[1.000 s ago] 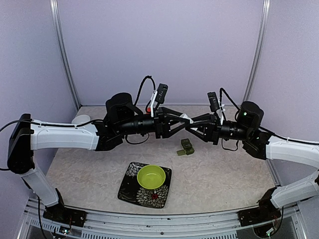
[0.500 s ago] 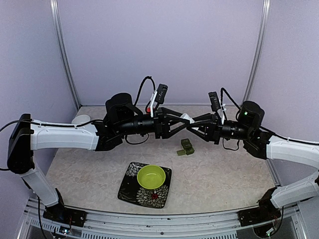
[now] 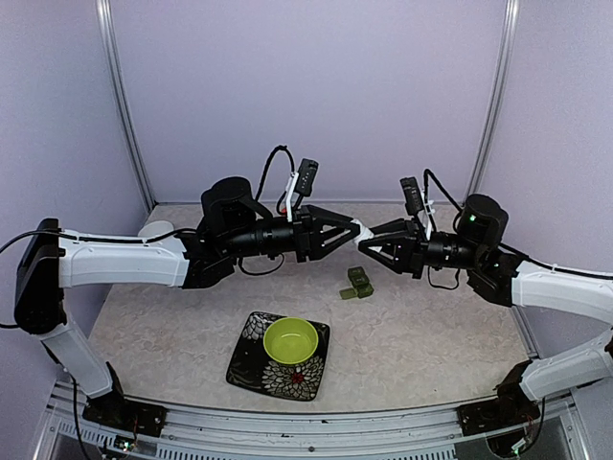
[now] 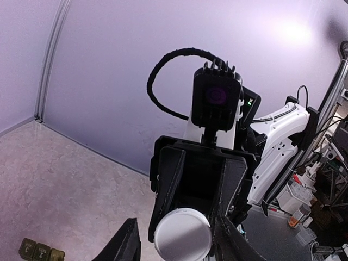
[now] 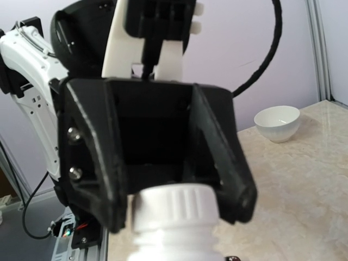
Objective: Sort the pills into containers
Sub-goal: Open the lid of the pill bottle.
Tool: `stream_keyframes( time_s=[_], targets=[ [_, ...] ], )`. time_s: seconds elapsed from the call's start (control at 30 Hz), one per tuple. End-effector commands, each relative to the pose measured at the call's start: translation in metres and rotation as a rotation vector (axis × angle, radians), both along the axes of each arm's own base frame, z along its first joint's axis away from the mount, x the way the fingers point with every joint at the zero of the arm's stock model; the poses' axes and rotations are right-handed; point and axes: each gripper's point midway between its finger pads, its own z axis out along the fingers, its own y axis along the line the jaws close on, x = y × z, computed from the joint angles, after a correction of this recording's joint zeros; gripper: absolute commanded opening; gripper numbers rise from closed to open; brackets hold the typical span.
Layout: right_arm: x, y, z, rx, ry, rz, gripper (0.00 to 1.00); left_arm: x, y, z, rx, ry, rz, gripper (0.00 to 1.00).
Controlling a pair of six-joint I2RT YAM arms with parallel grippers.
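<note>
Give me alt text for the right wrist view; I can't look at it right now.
The white ribbed cap of a bottle fills the bottom centre, between the two black fingers of the left gripper, which faces the camera. Behind, at right, a small white bowl stands on the marbled table.

No legible txt, brand or no. anywhere: only faint pale marks on the lids of the dark green pillbox (image 4: 41, 252), on the table at the near-left corner of the left wrist view, one per lid, too small & blurred to read.
</note>
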Motion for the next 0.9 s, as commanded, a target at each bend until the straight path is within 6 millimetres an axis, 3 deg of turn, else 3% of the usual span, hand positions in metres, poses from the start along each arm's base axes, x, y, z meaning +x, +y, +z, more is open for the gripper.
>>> stream_keyframes(
  time_s=[0.0, 0.2, 0.63, 0.87],
  targets=[
    [0.003, -0.001, 0.002, 0.012, -0.006, -0.001, 0.0, 0.002, 0.002, 0.007, -0.017, -0.015, 0.005, 0.43],
    [0.003, -0.001, -0.001, -0.004, -0.03, -0.008, 0.0, 0.006, 0.003, 0.007, -0.022, 0.018, 0.024, 0.32],
    [0.015, -0.006, -0.021, -0.054, -0.117, -0.093, 0.0, 0.014, 0.01, 0.014, -0.034, 0.147, 0.101, 0.28],
    [0.01, -0.012, -0.021, -0.021, -0.187, -0.109, 0.0, 0.024, 0.018, 0.013, 0.008, 0.131, 0.199, 0.3]
  ],
)
